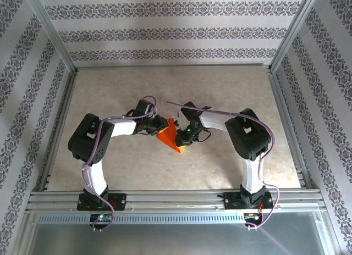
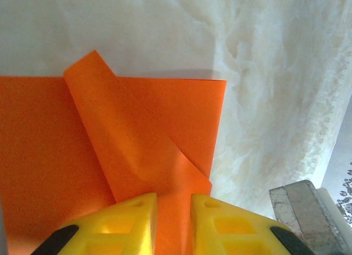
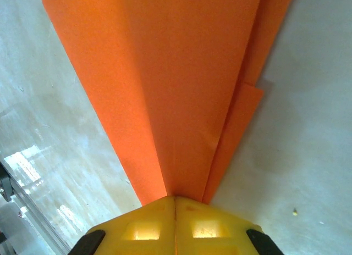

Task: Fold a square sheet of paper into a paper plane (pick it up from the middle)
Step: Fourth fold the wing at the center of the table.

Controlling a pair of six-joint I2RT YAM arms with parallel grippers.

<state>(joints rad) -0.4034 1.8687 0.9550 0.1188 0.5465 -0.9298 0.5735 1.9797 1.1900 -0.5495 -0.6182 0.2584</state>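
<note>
Paper count is one: a single partly folded orange-red paper sheet [image 1: 169, 137] sits mid-table [image 1: 231, 90] between two grippers, the right gripper [image 3: 175, 201] clenched on its narrow folded end and the left gripper [image 2: 174, 205] slightly parted astride its edge.

The paper [image 2: 165, 117] is thin, matt orange; fingers [image 2: 225, 227] are glossy yellow plastic; the table [image 1: 220, 90] is smooth, marble-patterned.

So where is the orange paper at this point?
In the top view the partly folded orange paper is at mid-table between the two grippers; the right gripper pinches one end, and the left gripper straddles another edge.
</note>
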